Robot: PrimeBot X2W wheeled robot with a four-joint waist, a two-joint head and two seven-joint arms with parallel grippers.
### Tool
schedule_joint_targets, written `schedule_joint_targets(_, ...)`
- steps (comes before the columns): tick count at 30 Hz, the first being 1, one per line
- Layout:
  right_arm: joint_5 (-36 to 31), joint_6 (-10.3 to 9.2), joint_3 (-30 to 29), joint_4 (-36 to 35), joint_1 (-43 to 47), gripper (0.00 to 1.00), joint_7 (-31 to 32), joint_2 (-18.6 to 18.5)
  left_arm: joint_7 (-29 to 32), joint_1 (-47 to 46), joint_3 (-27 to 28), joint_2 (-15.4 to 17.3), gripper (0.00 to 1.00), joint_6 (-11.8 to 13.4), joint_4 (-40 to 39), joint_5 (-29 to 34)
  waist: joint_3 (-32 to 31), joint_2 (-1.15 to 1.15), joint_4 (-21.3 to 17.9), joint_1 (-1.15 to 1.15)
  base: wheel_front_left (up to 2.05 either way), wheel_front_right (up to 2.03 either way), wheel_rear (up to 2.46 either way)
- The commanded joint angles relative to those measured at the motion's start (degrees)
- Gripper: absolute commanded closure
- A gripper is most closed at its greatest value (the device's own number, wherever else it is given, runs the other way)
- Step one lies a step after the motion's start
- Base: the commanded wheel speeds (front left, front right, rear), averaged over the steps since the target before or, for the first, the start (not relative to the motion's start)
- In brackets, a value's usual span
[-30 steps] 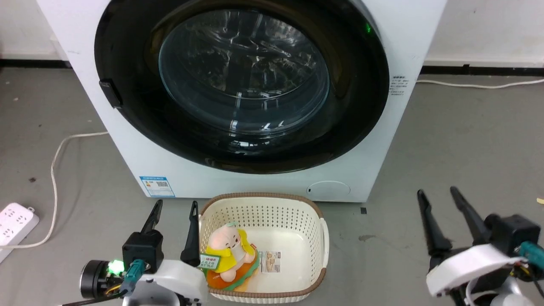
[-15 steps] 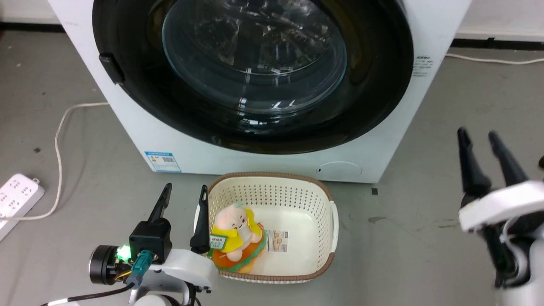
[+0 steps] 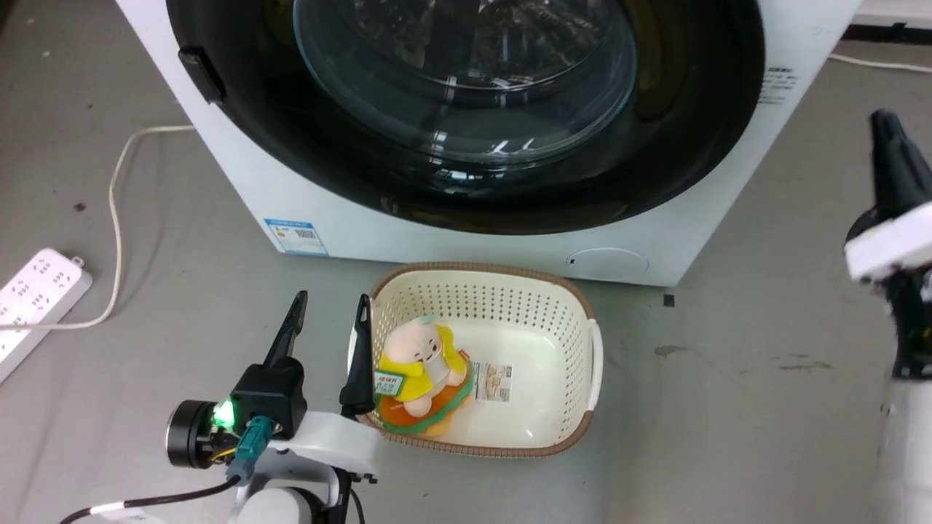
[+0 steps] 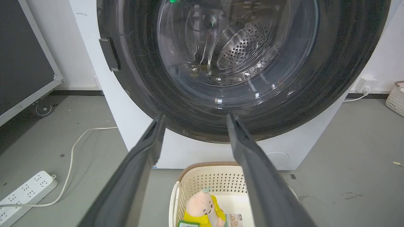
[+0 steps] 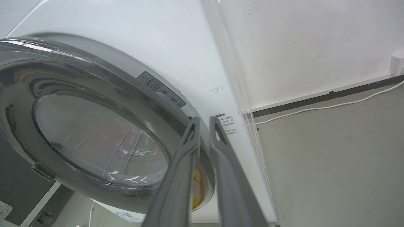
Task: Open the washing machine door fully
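At twelve o'clock in the head view stands the washing machine [image 3: 240, 167], white and boxy. Most of its front is taken up by the washing machine door [image 3: 684, 145], a glossy black disc with a bulging glass centre, standing slightly ajar, its three o'clock edge out from the cabinet (the perforated drum shows through the glass in the left wrist view). At the machine's six o'clock, just in front of it, a cream perforated basket [image 3: 482, 271] sits on the grey floor [image 3: 728, 378]. The left gripper [image 3: 331, 298] hovers at the basket's nine o'clock, its fingers spread wide with nothing between them. The right gripper [image 5: 205, 121], off the door's three o'clock edge, has its fingers drawn nearly together, only a thin slit between, gripping nothing. A plush toy [image 3: 422, 360] sits in the basket's nine o'clock side. A white power strip [image 3: 36, 291] lies at the view's nine o'clock. The door's small handle tab [image 3: 202, 73] sits at its nine o'clock.
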Motion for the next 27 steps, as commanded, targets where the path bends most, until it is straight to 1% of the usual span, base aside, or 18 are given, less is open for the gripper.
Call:
schedule_joint_targets(1,0.8,-0.02,-1.17,1.35,-3.13,1.0,1.02,0.22,-0.63,-1.07,-0.66,0.04,0.0,0.5,-0.16,-0.5,0.75,0.0,0.48,-0.01,0.0,0.0,0.0)
schedule_joint_targets(6,1.52,-0.02,-4.16,5.7,-9.69,1.0,4.9,0.29,-1.23,-2.06,-1.63,0.04,0.0,0.96,-0.13,-0.98,2.32,0.0,1.44,-0.01,0.0,0.0,0.0)
schedule_joint_targets(14,2.28,-0.02,-8.92,12.13,-18.34,1.0,13.14,0.32,-2.18,-3.17,-3.12,0.04,0.0,1.71,0.07,-1.77,4.56,0.0,3.02,-0.01,0.0,0.0,0.0)
schedule_joint_targets(20,2.45,-0.02,-14.84,17.65,-24.83,1.0,19.16,0.34,-2.9,-4.0,-4.35,0.04,0.0,2.31,0.19,-2.41,5.98,0.0,4.21,-0.01,0.0,0.0,0.0)
schedule_joint_targets(27,1.61,-0.02,-20.61,22.12,-30.92,1.0,26.93,0.36,-3.74,-4.84,-5.77,0.05,0.0,3.09,0.26,-3.07,7.51,0.0,5.52,-0.01,0.0,0.0,0.0)
